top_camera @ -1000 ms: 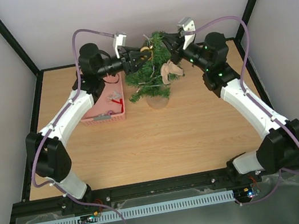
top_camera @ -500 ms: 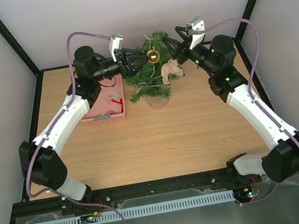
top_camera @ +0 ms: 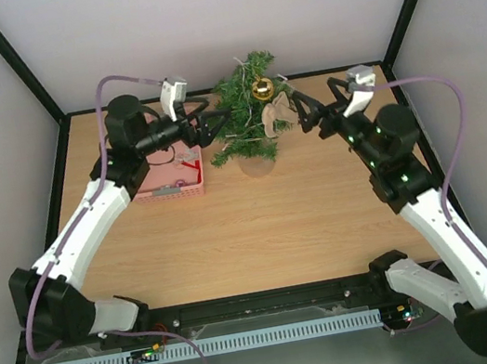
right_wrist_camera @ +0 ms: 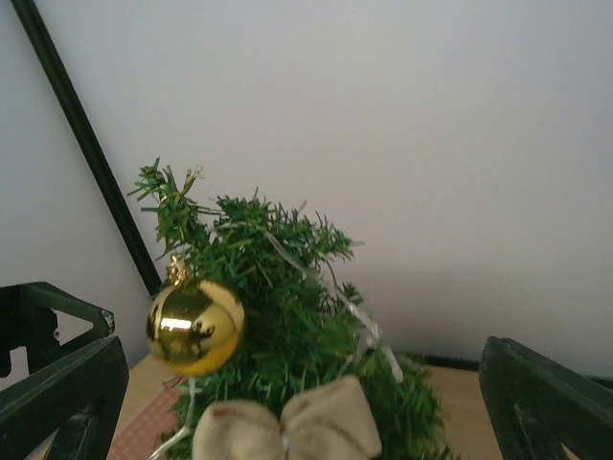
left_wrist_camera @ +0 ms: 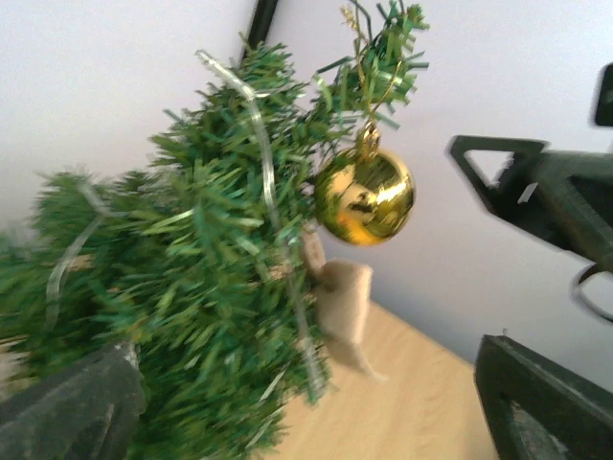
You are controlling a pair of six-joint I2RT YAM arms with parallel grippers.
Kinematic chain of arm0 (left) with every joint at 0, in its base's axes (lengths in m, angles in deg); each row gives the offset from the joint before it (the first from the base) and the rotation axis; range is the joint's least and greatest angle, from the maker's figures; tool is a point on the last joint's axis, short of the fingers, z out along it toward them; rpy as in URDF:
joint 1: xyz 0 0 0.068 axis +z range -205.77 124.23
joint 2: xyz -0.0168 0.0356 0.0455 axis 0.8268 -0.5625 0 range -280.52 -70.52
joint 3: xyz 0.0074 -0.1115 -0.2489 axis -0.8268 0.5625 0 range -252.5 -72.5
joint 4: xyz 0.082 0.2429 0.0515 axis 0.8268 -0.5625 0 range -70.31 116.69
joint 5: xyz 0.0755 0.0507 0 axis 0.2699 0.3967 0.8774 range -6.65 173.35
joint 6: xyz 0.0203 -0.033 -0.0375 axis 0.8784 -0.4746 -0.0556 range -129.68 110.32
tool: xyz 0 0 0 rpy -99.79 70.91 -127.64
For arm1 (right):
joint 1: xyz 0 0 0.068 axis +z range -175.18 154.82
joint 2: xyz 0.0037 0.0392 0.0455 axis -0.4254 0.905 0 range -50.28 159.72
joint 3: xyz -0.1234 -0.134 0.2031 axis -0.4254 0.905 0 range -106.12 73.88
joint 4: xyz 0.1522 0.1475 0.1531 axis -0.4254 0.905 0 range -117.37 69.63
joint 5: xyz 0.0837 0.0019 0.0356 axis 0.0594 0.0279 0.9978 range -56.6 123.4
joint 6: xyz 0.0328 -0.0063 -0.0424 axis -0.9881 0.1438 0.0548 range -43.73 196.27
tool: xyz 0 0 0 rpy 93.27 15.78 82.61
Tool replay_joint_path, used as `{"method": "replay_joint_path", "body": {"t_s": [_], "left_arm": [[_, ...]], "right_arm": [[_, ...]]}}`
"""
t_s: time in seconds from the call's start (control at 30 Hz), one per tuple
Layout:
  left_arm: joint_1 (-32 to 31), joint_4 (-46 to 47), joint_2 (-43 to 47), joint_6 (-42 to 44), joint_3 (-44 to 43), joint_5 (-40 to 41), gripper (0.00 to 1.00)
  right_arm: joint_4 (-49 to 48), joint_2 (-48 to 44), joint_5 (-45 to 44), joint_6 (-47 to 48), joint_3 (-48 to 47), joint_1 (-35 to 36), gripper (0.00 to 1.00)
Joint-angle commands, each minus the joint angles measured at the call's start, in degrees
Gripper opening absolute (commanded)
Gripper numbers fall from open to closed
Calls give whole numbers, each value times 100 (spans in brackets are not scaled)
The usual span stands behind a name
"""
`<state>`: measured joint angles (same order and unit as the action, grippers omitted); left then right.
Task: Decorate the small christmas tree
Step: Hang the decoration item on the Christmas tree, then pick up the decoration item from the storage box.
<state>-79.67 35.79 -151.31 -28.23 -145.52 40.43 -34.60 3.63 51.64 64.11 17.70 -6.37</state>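
The small christmas tree (top_camera: 244, 116) stands on its pale round base (top_camera: 257, 163) at the back of the table. A gold ball (top_camera: 262, 90) hangs near its top and a beige bow (top_camera: 275, 116) sits on its right side. My left gripper (top_camera: 206, 125) is open just left of the tree and holds nothing. My right gripper (top_camera: 310, 113) is open to the tree's right, clear of the branches. The left wrist view shows the tree (left_wrist_camera: 206, 287), gold ball (left_wrist_camera: 365, 194) and bow (left_wrist_camera: 343, 302) ahead. In the right wrist view the ball (right_wrist_camera: 194, 326) hangs left of the bow (right_wrist_camera: 287, 424).
A pink basket (top_camera: 170, 174) with small ornaments sits left of the tree, under my left arm. The enclosure's back wall and black corner posts stand close behind the tree. Bare wooden tabletop (top_camera: 261, 226) lies in front.
Both grippers have opened and drawn back from the tree, the left one to the left and the right one to the right. The gold ball now hangs free near the top.
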Motion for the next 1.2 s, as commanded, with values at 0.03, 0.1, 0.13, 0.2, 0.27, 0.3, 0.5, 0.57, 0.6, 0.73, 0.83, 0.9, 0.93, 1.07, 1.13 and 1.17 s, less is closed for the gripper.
{"method": "replay_joint_path", "body": {"t_s": [0.03,0.1,0.13,0.2,0.27,0.3,0.5,0.57,0.6,0.73,0.83,0.9,0.93,1.07,1.13,1.17], "left_arm": [[210,-1051,640,720,415,993,100],[331,-1195,806,835,703,1291,100],[403,-1256,863,888,828,1459,100],[575,-1429,915,945,1045,1745,100],[826,-1624,862,938,1169,1981,100],[962,-1747,783,960,1189,2069,100],[1413,-2610,74,1380,926,3538,96],[1560,-2718,-189,1411,851,3551,89],[1604,-2751,-311,1421,830,3560,85],[1701,-2815,-918,1335,778,3714,64],[1713,-2839,-1393,1285,626,3537,56],[1705,-2912,-1681,1259,487,3433,55],[1705,-2968,-1802,1262,403,3391,55],[1698,-3147,-2211,1445,104,2967,57],[1672,-3275,-2355,1522,-2,2772,60],[1651,-3344,-2409,1547,-45,2737,61]], "right_arm": [[404,-902,-534,-1399,772,18,98],[480,-1149,-679,-1884,1120,18,98],[544,-1237,-753,-2140,1262,18,98],[787,-1314,-693,-2315,1382,18,98],[1099,-1337,-528,-2274,1385,18,98],[1161,-1372,-472,-2269,1420,20,98],[1299,-1637,-104,-2208,1739,22,98],[1382,-1588,86,-2208,1759,18,99],[1423,-1560,168,-2213,1764,18,100],[1516,-1586,310,-2215,1797,18,96],[1457,-1669,268,-2159,1811,18,94],[1413,-1667,283,-2082,1807,18,93],[1416,-1653,299,-2047,1790,18,93],[1401,-1629,357,-1954,1794,18,92],[1382,-1636,365,-1927,1803,18,92],[1374,-1641,369,-1911,1808,22,92]]}}
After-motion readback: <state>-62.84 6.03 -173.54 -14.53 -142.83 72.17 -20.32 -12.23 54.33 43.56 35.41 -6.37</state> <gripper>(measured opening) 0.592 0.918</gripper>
